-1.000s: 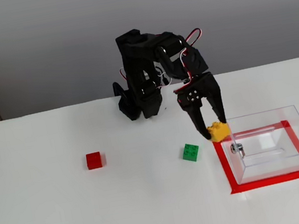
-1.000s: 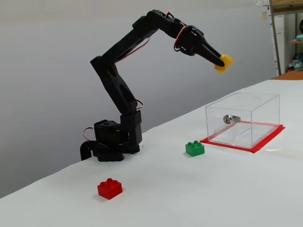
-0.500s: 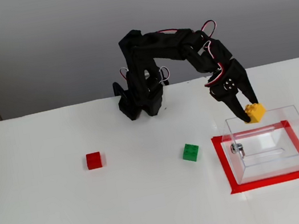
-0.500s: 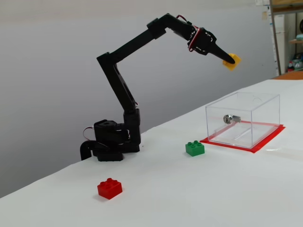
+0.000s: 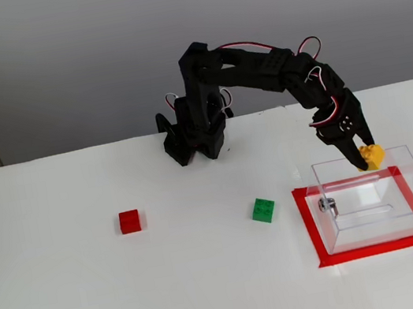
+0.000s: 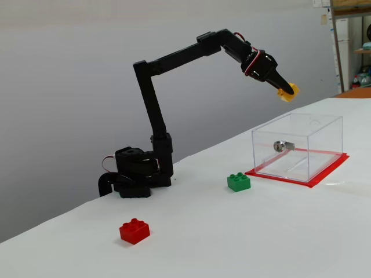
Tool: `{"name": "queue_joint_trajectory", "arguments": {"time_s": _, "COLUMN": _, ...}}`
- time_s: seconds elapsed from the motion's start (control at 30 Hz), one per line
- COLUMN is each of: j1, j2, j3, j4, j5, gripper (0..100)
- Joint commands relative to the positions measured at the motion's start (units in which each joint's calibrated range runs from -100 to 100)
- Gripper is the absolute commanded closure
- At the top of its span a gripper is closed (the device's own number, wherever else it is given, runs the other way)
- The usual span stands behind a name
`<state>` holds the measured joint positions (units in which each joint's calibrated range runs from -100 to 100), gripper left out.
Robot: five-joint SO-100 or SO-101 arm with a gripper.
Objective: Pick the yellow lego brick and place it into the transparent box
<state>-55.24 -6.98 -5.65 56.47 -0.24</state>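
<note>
Yellow shows at the tip of the end effector [image 6: 284,90]: the brick [image 6: 288,91] is clamped between the black fingers, held in the air at the upper right of one fixed view, well above the box [image 6: 297,146]. In the other fixed view the brick [image 5: 371,155] sits at the far rim of the box [image 5: 375,201], right of centre in the frame, so it appears to hang over the back edge, not over the middle of the opening. That is the main risk as I judge it: let go here and the brick could strike the thin clear wall, bounce, and land on the red mat [image 5: 367,248] or the white tabletop [image 5: 96,302] behind the box. The height adds to this, since a long drop gives a small hard brick room to tumble or hop out again. The grip looks to be across the middle of the brick, so it should not twist or slip early. A green brick [image 5: 263,210] near the box's left side and a red brick [image 5: 129,222] further left lie clear of the arm. Whether the box has a lid I cannot tell.
</note>
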Motion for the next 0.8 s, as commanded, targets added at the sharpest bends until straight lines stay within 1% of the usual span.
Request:
{"name": "queue_joint_trajectory", "arguments": {"time_s": 0.0, "j1": 0.19, "j2": 1.67, "j3": -4.75, "j4": -0.77, "j5": 0.14, "gripper": 90}}
{"name": "queue_joint_trajectory", "arguments": {"time_s": 0.17, "j1": 0.19, "j2": 4.73, "j3": -8.0, "j4": -0.77, "j5": 0.14, "gripper": 89}}
{"name": "queue_joint_trajectory", "arguments": {"time_s": 0.67, "j1": 0.19, "j2": 4.56, "j3": -7.64, "j4": -0.68, "j5": -0.23, "gripper": 89}}
{"name": "queue_joint_trajectory", "arguments": {"time_s": 0.77, "j1": 0.19, "j2": 4.47, "j3": -7.64, "j4": -0.07, "j5": -0.23, "gripper": 81}}
